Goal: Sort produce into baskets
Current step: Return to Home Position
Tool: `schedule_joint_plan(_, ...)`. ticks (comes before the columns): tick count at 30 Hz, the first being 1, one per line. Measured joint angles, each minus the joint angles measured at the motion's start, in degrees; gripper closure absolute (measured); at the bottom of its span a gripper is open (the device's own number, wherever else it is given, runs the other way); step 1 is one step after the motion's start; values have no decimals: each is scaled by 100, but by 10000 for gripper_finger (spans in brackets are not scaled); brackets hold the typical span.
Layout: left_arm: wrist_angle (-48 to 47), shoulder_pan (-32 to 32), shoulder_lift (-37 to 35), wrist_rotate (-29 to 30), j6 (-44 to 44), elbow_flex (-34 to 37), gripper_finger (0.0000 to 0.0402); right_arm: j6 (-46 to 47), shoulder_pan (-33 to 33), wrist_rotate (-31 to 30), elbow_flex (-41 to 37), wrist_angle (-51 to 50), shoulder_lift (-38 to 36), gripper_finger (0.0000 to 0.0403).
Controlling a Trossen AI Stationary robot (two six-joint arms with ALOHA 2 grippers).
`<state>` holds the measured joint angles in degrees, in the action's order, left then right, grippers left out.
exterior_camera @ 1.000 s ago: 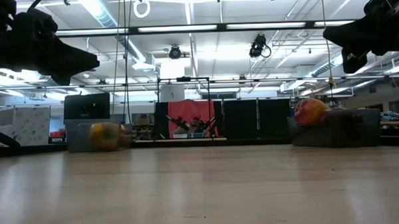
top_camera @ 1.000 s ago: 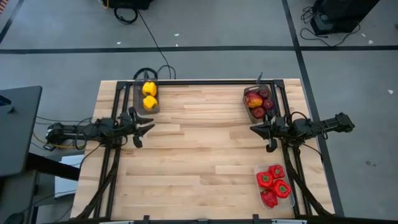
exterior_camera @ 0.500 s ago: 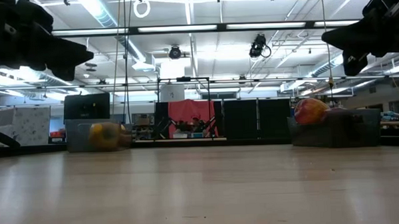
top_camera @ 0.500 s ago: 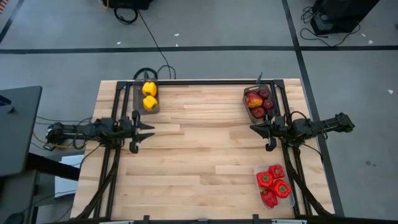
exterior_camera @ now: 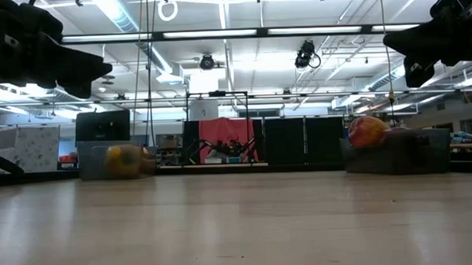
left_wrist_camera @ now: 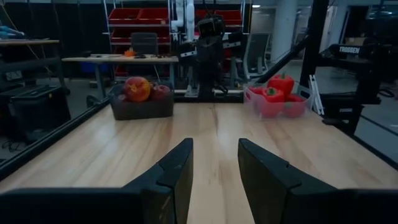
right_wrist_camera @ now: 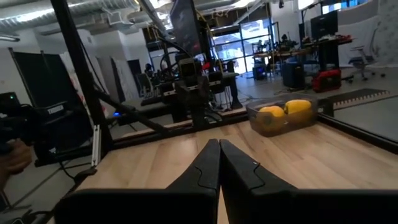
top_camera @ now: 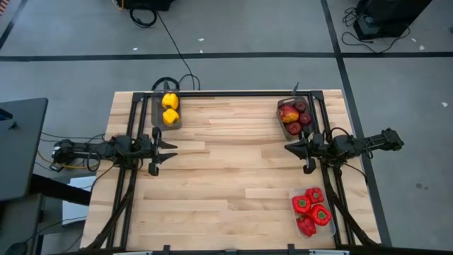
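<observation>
Left fingers (left_wrist_camera: 177,180) parted, right fingers (right_wrist_camera: 208,168) closed, both empty, bins (top_camera: 170,125) hugging table (top_camera: 226,163) edges.

Entry one, and the only one: the brand word "TROSSEN" in pale capital letters. It stands on a dark flat panel (left_wrist_camera: 352,49) of the black metal framework beyond the edge of the light wooden table (left_wrist_camera: 214,134), as I see it through the left wrist camera. My right wrist camera shows the same word; on my other feeds, the high and the low, I can read no lettering, number or sign.
</observation>
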<state>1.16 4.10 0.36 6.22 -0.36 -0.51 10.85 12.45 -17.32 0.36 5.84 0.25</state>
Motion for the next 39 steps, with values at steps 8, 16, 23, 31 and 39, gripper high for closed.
schedule_joint_plan(8,-11,2,0,-55,-134,0,271,138,0,-15,0,9,0,386)
schedule_joint_plan(16,462,2,2,-46,-138,4,271,141,0,-15,0,9,0,386)
schedule_joint_plan(23,556,2,0,-46,-138,7,271,142,0,-13,0,9,0,386)
schedule_joint_plan(31,570,2,0,-46,-138,7,271,144,0,-13,0,9,0,386)
schedule_joint_plan(39,574,2,2,-44,-140,7,271,144,1,-13,0,9,0,386)
